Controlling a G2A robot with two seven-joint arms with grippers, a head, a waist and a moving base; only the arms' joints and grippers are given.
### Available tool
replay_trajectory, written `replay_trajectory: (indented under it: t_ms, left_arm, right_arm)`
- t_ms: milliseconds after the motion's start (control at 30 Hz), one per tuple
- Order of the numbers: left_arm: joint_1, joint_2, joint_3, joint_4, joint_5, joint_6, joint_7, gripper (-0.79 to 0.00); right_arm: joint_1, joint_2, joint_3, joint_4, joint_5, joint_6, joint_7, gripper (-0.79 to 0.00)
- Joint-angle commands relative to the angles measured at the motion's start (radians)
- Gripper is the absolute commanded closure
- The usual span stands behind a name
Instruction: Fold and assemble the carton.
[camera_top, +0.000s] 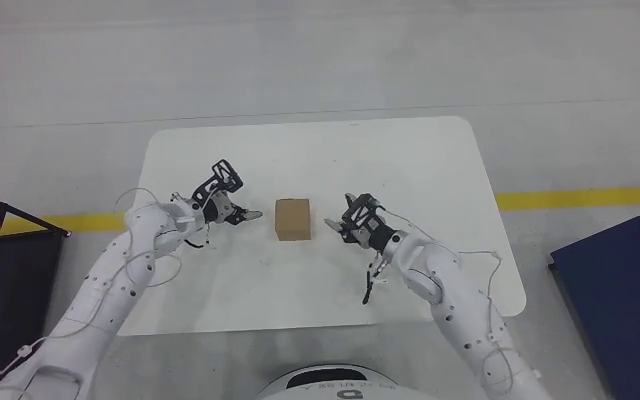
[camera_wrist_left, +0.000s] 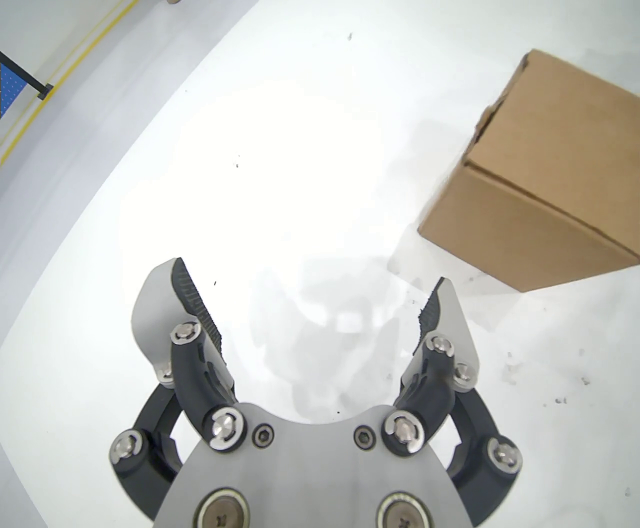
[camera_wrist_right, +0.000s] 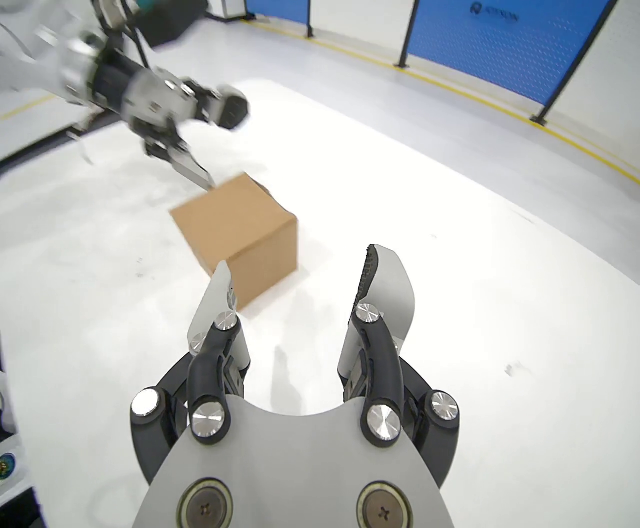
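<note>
Left gripper (camera_top: 250, 214) and right gripper (camera_top: 333, 228) hang open and empty either side of a closed carton (camera_top: 292, 219).

In your top view the carton sits mid-table (camera_top: 440, 160), a gripper just beside each flank, neither touching it. Your left wrist view shows jaws spread wide on nothing, and the carton off to one side, squared up, with one slightly ragged seam. Your right wrist view shows wide jaws too, and the carton ahead is shut on every visible face. You can judge the folding done; at most a seam check remains.
</note>
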Motion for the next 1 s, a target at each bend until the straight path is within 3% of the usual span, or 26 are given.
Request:
replay_trajectory:
  t_ms: [0, 333, 567, 800, 967]
  left_arm:
    - [0.031, 0.005, -0.021, -0.043, -0.008, 0.007, -0.011, -0.785]
    - [0.075, 0.009, -0.044, -0.097, -0.011, -0.003, -0.052, -0.785]
    - [0.067, 0.005, -0.043, -0.072, -0.009, -0.014, -0.049, -0.785]
    - [0.050, -0.001, -0.033, -0.065, -0.012, -0.027, -0.073, -0.785]
    - [0.035, -0.005, -0.029, -0.041, -0.001, -0.036, -0.072, -0.785]
  right_arm:
    - [0.025, -0.006, -0.031, 0.038, -0.027, 0.029, 0.010, -0.409]
    - [0.157, -0.044, -0.184, 0.183, 0.003, 0.007, -0.013, -0.416]
    - [0.151, -0.037, -0.141, 0.206, 0.015, 0.039, -0.019, -0.391]
    - [0.184, -0.056, -0.211, 0.200, 0.065, 0.016, -0.031, -0.397]
    - [0.160, -0.040, -0.136, 0.210, 0.076, 0.041, -0.046, -0.385]
